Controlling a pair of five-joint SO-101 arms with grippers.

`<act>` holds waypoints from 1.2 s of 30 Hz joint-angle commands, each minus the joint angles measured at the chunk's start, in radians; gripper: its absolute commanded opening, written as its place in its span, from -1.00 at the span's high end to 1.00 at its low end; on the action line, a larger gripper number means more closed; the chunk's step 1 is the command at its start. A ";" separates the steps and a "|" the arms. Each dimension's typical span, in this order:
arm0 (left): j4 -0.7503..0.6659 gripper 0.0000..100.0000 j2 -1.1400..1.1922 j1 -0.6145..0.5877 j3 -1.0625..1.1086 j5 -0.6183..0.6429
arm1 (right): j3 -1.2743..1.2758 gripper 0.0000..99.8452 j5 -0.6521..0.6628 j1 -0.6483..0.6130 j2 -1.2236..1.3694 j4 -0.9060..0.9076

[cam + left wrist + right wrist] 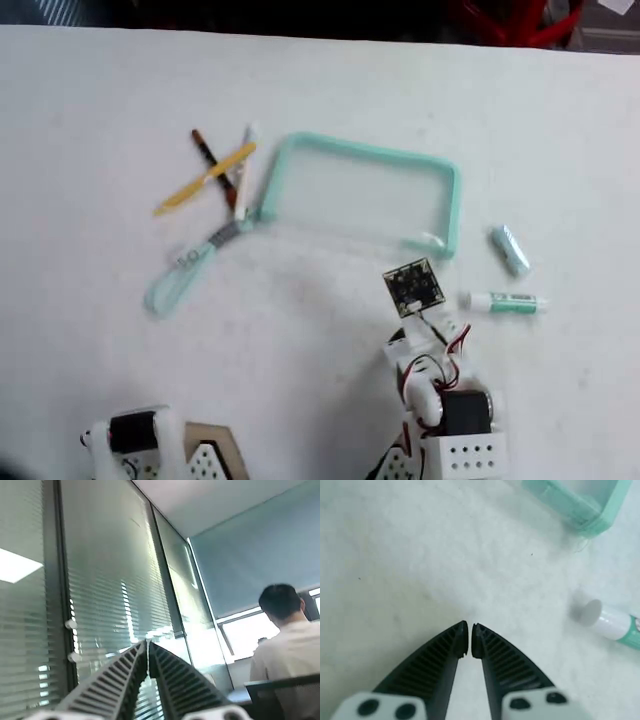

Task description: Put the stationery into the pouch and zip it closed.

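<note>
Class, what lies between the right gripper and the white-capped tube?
Bare table lies between the right gripper and the white-capped tube, as the right wrist view shows.

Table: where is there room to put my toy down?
Bare table lies left of the pens, behind the pouch, and between the left arm and right arm. Crowded: beside the pouch's right end, around the glue stick.

The pouch (pixel 370 151), clear with a mint-green border, lies flat. Off one short end of it, a yellow pencil (pixel 190 191), a brown pen (pixel 203 148) and a white pen (pixel 241 190) lie crossed, with a pale green piece (pixel 178 277) just beside them. Off the pouch's other end lie a light-blue stick (pixel 510 250) and a white-capped green glue stick (pixel 503 301), near each other but apart.
</note>
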 commanded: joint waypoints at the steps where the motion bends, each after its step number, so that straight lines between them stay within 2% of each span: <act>1: -0.176 0.95 0.016 -0.002 0.391 0.015 | 0.009 0.95 0.006 0.001 -0.004 0.005; 4: -0.249 0.87 0.018 0.001 0.611 0.015 | 0.009 0.95 0.006 0.001 -0.004 0.005; 6: -0.272 0.76 0.018 0.047 0.735 0.008 | 0.009 0.95 0.006 0.001 -0.004 0.005; 8: -0.270 0.69 0.018 0.125 0.838 -0.060 | 0.009 0.95 0.006 0.001 -0.004 0.005; 10: -0.253 0.70 0.021 0.197 0.911 -0.158 | 0.009 0.95 0.006 0.001 -0.004 0.005; 12: -0.203 0.72 0.064 0.248 0.916 -0.190 | 0.009 0.95 0.006 0.001 -0.004 0.005; 16: -0.132 0.71 0.277 0.265 0.740 -0.124 | 0.009 0.95 0.006 0.002 -0.004 0.005; 20: 0.032 0.71 0.679 0.297 0.385 -0.100 | 0.009 0.95 0.006 0.002 -0.004 0.005; 22: 0.180 0.71 0.923 0.348 0.209 -0.167 | 0.009 0.95 0.006 0.002 -0.004 0.005; 25: 0.414 0.71 1.283 0.437 0.029 -0.387 | 0.009 0.95 0.006 0.002 -0.004 0.005; 27: 0.499 0.71 1.488 0.470 -0.051 -0.486 | 0.009 0.95 0.006 0.002 -0.004 0.005; 31: 0.476 0.71 1.742 0.464 -0.186 -0.505 | 0.009 0.95 0.006 0.002 -0.004 0.005; 36: 0.381 0.64 1.913 0.449 -0.235 -0.537 | 0.009 0.95 0.006 0.002 -0.004 0.005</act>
